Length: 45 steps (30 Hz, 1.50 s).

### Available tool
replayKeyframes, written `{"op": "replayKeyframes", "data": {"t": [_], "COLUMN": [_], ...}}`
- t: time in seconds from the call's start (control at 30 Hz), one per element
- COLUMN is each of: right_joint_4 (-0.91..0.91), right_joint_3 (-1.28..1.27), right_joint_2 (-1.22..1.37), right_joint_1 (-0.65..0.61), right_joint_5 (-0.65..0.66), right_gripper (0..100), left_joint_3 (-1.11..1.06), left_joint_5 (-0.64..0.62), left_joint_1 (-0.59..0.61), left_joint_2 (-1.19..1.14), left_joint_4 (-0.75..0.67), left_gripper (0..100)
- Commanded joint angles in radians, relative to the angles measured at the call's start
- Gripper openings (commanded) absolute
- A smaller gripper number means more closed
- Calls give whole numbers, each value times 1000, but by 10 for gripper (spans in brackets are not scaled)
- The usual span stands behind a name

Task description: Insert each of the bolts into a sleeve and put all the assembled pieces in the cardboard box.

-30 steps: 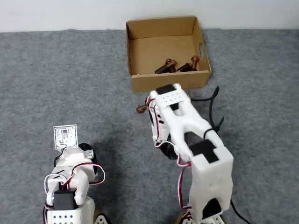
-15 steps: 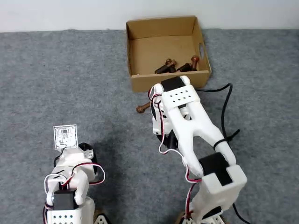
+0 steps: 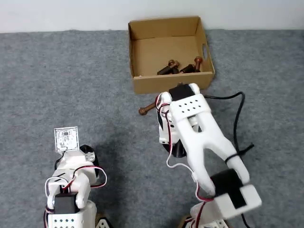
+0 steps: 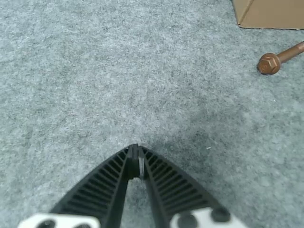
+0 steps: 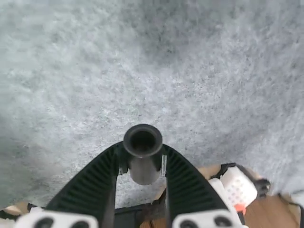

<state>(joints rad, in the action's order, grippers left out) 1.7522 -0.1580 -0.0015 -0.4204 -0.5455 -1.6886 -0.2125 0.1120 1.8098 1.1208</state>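
A brown bolt lies on the grey carpet just in front of the cardboard box; the left wrist view shows its hex head. My right gripper is shut on a black sleeve, whose open end faces the camera, held above the carpet. From above, that arm stands over the spot beside the bolt, near the box front. My left gripper is shut and empty, resting low at the near left. Several assembled pieces lie in the box.
A white tag sits on the left arm. Black cables trail over the carpet to the right of the right arm. The box corner lies beyond the bolt. Open carpet spreads left of the box.
The right arm has swung its elbow and upper links to the right and shifted slightly rightwards, uncovering more of the bolt's shaft. The left arm has kept still.
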Motion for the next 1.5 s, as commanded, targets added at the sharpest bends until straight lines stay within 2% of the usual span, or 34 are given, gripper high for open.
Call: {"op": "replayKeyframes", "data": {"t": [0.0, 0.3, 0.47, 0.63, 0.8, 1.03, 1.2, 1.47], "right_joint_4": [42, 41, 39, -48, -104, -105, -130, -219], "right_joint_3": [18, -43, -209, -354, -517, -624, -677, -806], "right_joint_2": [-173, -576, -740, -977, -1222, -1365, -1372, -1376], "right_joint_1": [-8, -4, -2, 1, 5, 156, 225, 308], "right_joint_5": [60, 206, 215, 216, 218, 244, 238, 236], "right_gripper": [8, 8, 8, 8, 8, 8, 8, 8], "left_joint_3": [5, 10, 45, 143, 205, 289, 418, 814], "left_joint_5": [3, 2, -64, -66, -64, -63, -55, -49], "left_joint_1": [0, -51, -94, -153, -224, -278, -318, -374], "left_joint_2": [5, 8, 5, 2, 0, -11, -230, -865], "left_joint_4": [-2, -31, -107, -160, -129, -98, -100, -43], "left_gripper": [5, 5, 5, 5, 5, 5, 5, 5]}}
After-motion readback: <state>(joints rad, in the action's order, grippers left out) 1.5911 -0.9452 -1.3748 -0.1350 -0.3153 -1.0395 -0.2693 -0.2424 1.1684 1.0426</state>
